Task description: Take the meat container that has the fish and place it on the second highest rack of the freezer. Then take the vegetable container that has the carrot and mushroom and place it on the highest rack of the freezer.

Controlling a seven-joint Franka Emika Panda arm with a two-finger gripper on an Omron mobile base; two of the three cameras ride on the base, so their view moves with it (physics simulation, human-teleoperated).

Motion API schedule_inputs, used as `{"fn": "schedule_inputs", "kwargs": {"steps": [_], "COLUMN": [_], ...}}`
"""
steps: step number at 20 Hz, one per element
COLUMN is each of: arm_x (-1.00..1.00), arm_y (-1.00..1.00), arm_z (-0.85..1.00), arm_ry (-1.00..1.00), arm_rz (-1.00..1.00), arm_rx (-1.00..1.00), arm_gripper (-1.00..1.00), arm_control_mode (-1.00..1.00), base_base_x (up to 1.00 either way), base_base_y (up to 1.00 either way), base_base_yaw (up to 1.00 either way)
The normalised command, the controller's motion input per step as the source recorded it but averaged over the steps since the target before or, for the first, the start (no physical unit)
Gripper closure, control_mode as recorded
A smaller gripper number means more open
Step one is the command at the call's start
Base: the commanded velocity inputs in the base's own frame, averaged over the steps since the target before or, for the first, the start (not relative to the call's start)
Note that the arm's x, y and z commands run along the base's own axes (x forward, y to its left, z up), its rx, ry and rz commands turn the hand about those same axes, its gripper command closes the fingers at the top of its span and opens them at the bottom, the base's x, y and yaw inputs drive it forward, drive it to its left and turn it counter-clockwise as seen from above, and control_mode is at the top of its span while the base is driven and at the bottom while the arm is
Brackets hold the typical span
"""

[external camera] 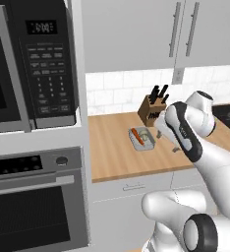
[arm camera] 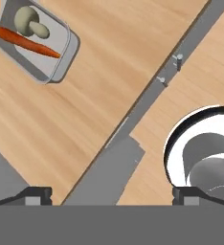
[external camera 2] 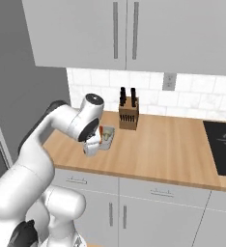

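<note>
Wooden counter (arm camera: 75, 119) — gripper (arm camera: 112, 195) open above — carrot (arm camera: 28, 42) tray.

We see a wooden counter (external camera 2: 173, 144) under pale wall cabinets (external camera 2: 129, 31), a white tiled backsplash (external camera 2: 192, 94), a knife block (external camera 2: 128, 115), and perhaps a cooktop (external camera 2: 221, 142) at right.

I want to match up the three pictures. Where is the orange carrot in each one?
Left base view: the carrot lies in the grey tray at the middle of the wooden counter, just in front of the knife block.
Right base view: carrot left of middle, partly behind the arm, left of the knife block.
Hand view: carrot at the top left, beside the mushroom.
Shared landmark: the tray.
</note>
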Motion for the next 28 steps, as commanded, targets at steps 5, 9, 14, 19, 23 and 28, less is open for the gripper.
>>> {"fn": "schedule_inputs", "kwargs": {"steps": [5,9,14,19,23,28], "arm_x": [0.67,0.57,0.47,0.25,0.26,0.35], "arm_y": [0.00,-0.06,-0.08,-0.01,-0.01,-0.04], "arm_z": [-0.21,-0.21,-0.33,-0.48,-0.39,-0.27], "arm_ry": [0.10,0.08,0.06,0.06,0.04,0.00], "arm_rz": [0.00,0.00,0.00,-0.03,-0.03,-0.05], "arm_rx": [0.00,0.00,0.00,0.00,0.00,0.00], "arm_gripper": [-1.00,-1.00,-1.00,-1.00,-1.00,-1.00], "arm_control_mode": [-1.00,-1.00,-1.00,-1.00,-1.00,-1.00], "base_base_x": [0.00,0.00,0.00,0.00,0.00,0.00], "base_base_y": [0.00,0.00,0.00,0.00,0.00,0.00], "base_base_yaw": [0.00,0.00,0.00,0.00,0.00,0.00]}}
